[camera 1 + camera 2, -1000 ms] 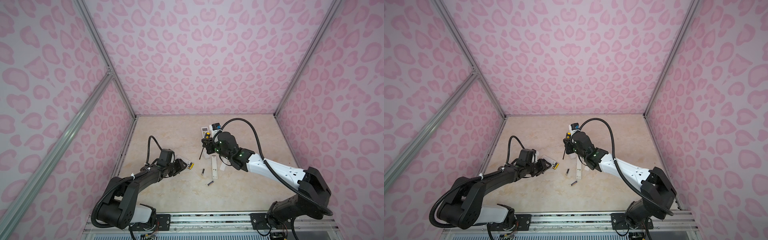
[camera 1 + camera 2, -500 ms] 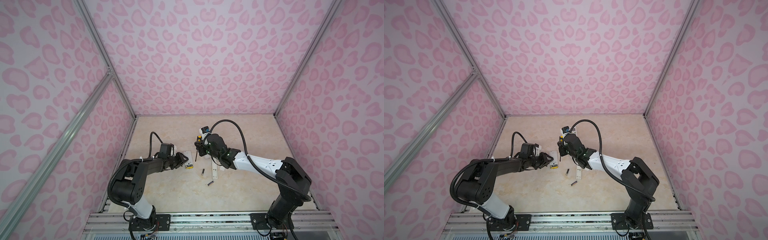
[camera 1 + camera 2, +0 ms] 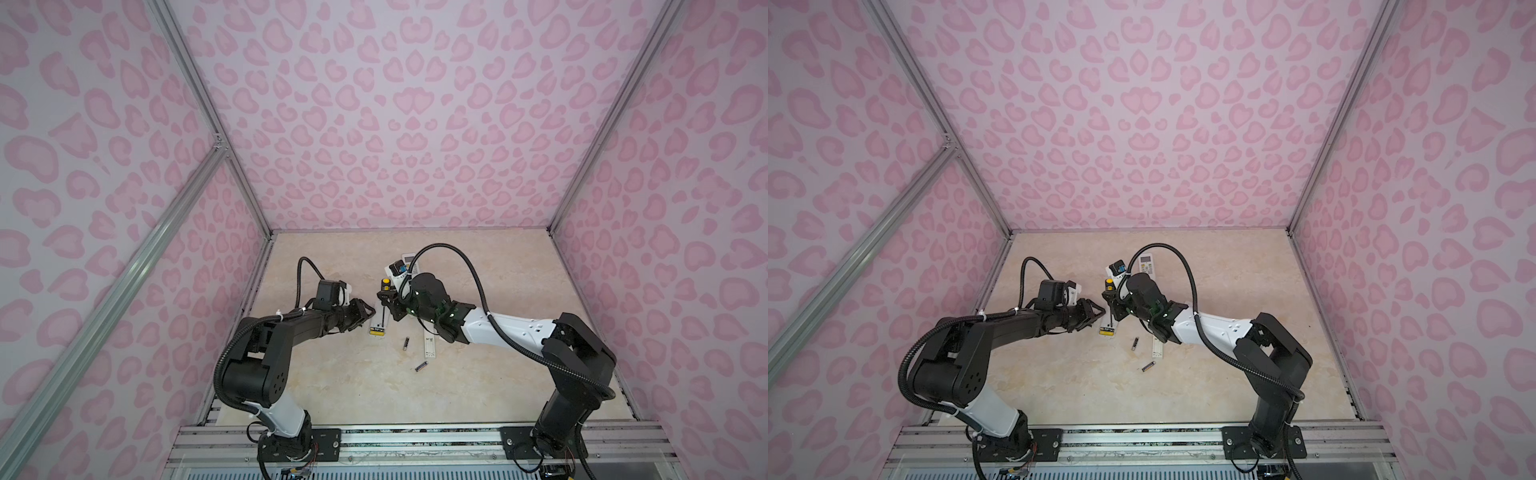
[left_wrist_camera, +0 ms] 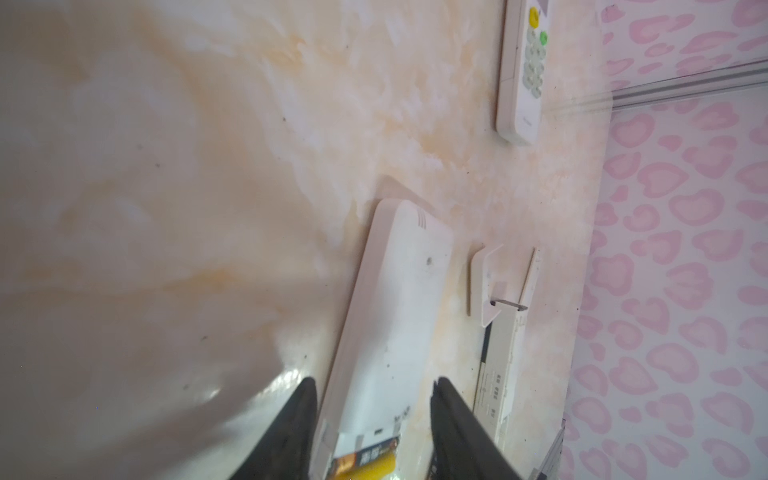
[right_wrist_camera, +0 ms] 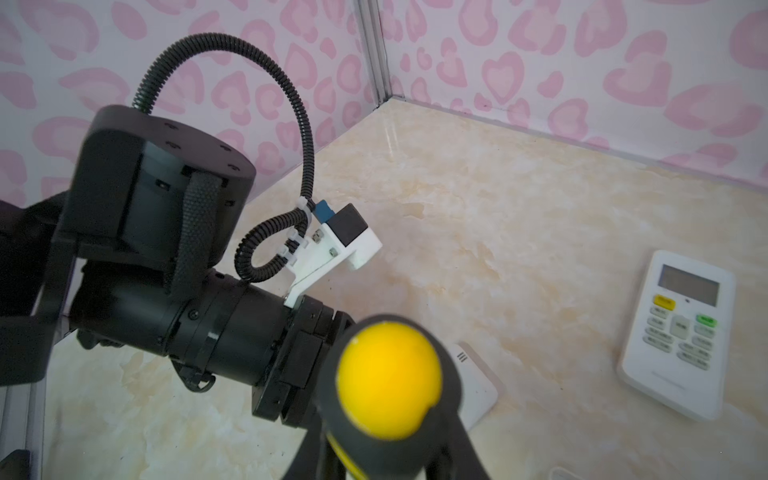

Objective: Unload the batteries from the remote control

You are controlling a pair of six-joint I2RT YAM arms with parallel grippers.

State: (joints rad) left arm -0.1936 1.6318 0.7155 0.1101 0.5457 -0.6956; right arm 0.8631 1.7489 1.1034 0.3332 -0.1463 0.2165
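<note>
Swung leftward since earlier: right claw (image 3: 389,300) pinching screwdriver (image 5: 388,382) tip-down over remote (image 4: 395,311); low outstretched left claw (image 4: 374,386) part open beside remote.

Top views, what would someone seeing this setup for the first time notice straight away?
The pink heart-print walls dominate in both top views. Mid-table, the right gripper holds a black-handled yellow-capped screwdriver tip-down above a white face-down remote, with the left gripper just left of it. Two dark loose batteries lie on the beige marbled table nearby.
</note>
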